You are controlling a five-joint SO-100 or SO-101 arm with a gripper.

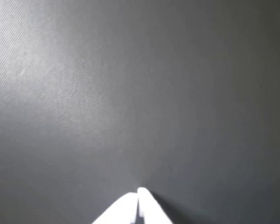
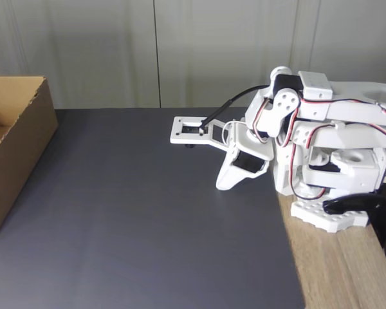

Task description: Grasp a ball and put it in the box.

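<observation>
The box (image 2: 22,138), cut off at the fixed view's left edge.

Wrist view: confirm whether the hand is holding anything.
No: the hand has its white fingertips pressed together over the bare dark mat, with nothing between them.

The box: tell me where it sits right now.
In the fixed view the box stands at the left edge on the dark mat, far across from the folded white arm at the right.
</observation>
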